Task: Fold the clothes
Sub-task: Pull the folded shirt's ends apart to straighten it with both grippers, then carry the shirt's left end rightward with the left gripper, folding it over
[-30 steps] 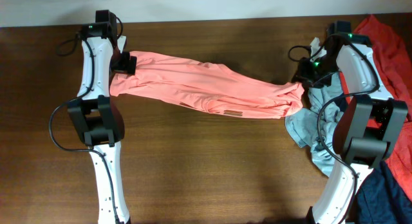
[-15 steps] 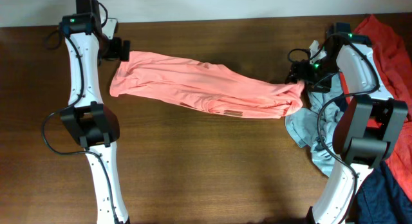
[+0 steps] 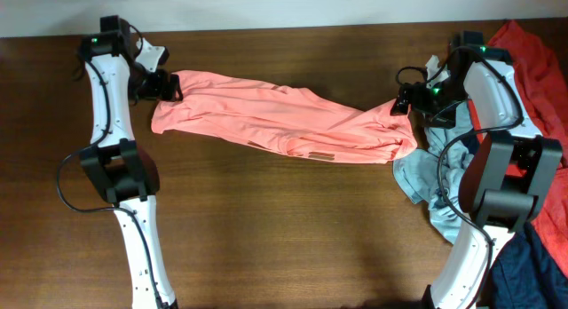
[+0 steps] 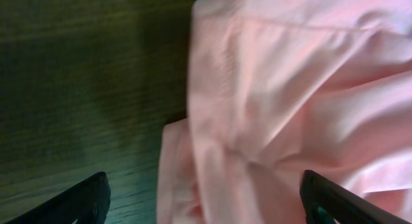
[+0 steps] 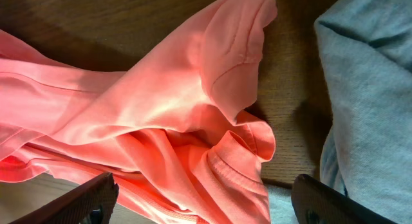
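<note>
salmon-pink shirt (image 3: 275, 122) lies in a long, rumpled band across the far half of the wooden table (image 3: 284, 247), running from the left gripper (image 3: 165, 85) to the right gripper (image 3: 401, 101). it is not spread flat. the body is gathered into lengthwise creases, and the right wrist view shows a sleeve (image 5: 235, 40) and more cloth heaped over each other at that end.

both tools are released. the left one has its fingers (image 4: 84, 198) wide apart above the shirt's left edge, with cloth below them but nothing pinched. the right one hangs with its jaws spread over the bunched end, holding nothing.

the shirt's right end touches a pale grey-blue garment (image 3: 424, 180) and may partly rest on it. a red garment (image 3: 532, 51) and a navy garment (image 3: 532, 269) are piled by the right arm.

the chief risk, as i judge it, is on the right. a pinch taken low in that heap could catch the grey-blue cloth along with the shirt and drag both across the table. a pinch into the stacked folds could also take several layers at once, so the shirt would lift as a twisted rope and not open out. on the left, closing on a mid-edge wrinkle and not a corner would leave the hem slack and the fold crooked. folding before the creases are drawn flat would lock them in.
</note>
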### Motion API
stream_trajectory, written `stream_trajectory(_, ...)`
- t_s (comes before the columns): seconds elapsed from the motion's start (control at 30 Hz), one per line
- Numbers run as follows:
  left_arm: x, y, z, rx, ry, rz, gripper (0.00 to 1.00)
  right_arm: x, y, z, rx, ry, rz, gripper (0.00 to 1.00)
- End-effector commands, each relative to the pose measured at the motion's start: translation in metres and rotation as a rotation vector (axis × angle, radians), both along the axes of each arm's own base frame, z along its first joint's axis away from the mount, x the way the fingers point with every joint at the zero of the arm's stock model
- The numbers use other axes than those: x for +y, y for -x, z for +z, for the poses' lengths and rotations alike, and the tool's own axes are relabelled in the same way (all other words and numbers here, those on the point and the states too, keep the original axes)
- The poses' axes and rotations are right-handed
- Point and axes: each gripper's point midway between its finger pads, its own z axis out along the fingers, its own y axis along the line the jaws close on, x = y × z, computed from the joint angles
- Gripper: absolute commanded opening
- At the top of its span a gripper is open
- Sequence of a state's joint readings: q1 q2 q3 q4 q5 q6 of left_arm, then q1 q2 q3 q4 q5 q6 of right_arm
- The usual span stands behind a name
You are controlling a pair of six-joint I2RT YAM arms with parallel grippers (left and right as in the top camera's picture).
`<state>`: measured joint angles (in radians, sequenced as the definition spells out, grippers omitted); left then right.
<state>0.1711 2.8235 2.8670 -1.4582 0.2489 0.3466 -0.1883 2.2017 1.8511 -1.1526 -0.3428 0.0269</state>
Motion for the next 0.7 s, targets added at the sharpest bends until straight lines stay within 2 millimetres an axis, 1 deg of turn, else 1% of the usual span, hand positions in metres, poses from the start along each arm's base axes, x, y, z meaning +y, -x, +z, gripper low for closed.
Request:
stream_trajectory(0.0, -0.009, 0.008, -0.025, 0.044, 0.097, -0.045, 0.89, 0.001, 0.0, 0.019, -0.039, -0.009, -0.005, 0.91)
stream_trajectory(0.03, -0.013, 0.011, -0.03, 0.057, 0.123, -0.048, 0.82, 0.001, 0.0, 0.019, -0.039, -0.009, -0.005, 0.91)
stream_trajectory(0.07, -0.016, 0.013, -0.034, 0.068, 0.141, -0.049, 0.79, 0.001, 0.0, 0.019, -0.039, -0.01, -0.005, 0.91)
stream_trajectory(0.1, -0.019, 0.016, -0.042, 0.091, 0.154, -0.05, 0.75, 0.001, 0.0, 0.019, -0.037, -0.01, -0.008, 0.91)
stream_trajectory(0.2, -0.022, 0.023, -0.056, 0.133, 0.163, -0.055, 0.68, 0.001, 0.001, 0.019, -0.037, -0.011, -0.009, 0.91)
stream_trajectory(0.23, -0.025, 0.026, -0.062, 0.15, 0.173, -0.058, 0.58, 0.001, 0.0, 0.019, -0.037, -0.011, -0.009, 0.91)
stream_trajectory(0.3, -0.031, 0.028, -0.064, 0.157, 0.202, -0.063, 0.41, 0.002, 0.0, 0.019, -0.037, -0.011, -0.012, 0.91)
stream_trajectory(0.37, -0.033, 0.029, -0.063, 0.159, 0.217, -0.063, 0.13, 0.002, 0.0, 0.019, -0.036, -0.012, -0.015, 0.91)
stream_trajectory(0.4, -0.033, 0.029, -0.063, 0.161, 0.217, -0.063, 0.02, 0.002, 0.0, 0.02, -0.037, -0.015, -0.015, 0.91)
stream_trajectory(0.43, -0.033, 0.029, -0.063, 0.162, 0.217, -0.062, 0.01, 0.002, 0.0, 0.02, -0.036, -0.016, -0.015, 0.91)
stream_trajectory(0.57, -0.021, 0.03, -0.063, 0.166, 0.209, -0.028, 0.01, 0.002, 0.001, 0.02, -0.032, -0.017, -0.015, 0.91)
stream_trajectory(0.6, -0.013, 0.03, -0.061, 0.163, 0.212, -0.003, 0.01, 0.003, 0.002, 0.02, -0.03, -0.018, -0.014, 0.91)
stream_trajectory(0.67, -0.004, 0.031, -0.057, 0.16, 0.213, 0.015, 0.01, 0.004, 0.002, 0.02, -0.031, -0.024, -0.014, 0.91)
